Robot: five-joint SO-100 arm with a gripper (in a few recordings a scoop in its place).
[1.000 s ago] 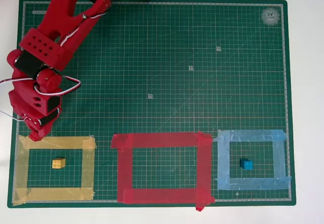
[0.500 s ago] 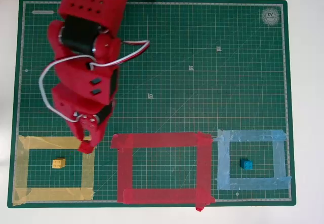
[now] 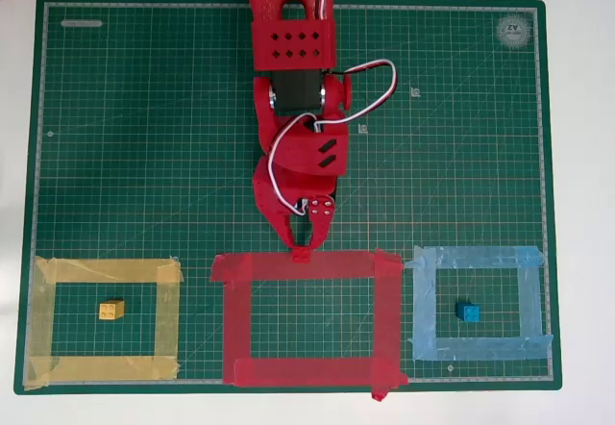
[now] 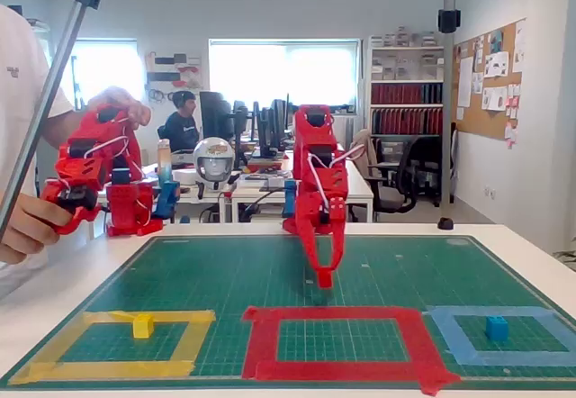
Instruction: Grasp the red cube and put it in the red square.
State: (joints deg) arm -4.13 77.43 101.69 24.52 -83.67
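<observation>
The red two-finger gripper, clenched on a tiny red plastic cube, hovers at the red tape square's far edge; it should release well inside.

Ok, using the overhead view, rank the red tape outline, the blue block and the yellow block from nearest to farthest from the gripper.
From the gripper:
1. Red tape outline: its top strip lies right under the fingertips.
2. Blue block: lower right, inside the light-blue tape outline.
3. Yellow block: lower left, inside the yellow tape outline, somewhat farther than the blue block.
</observation>
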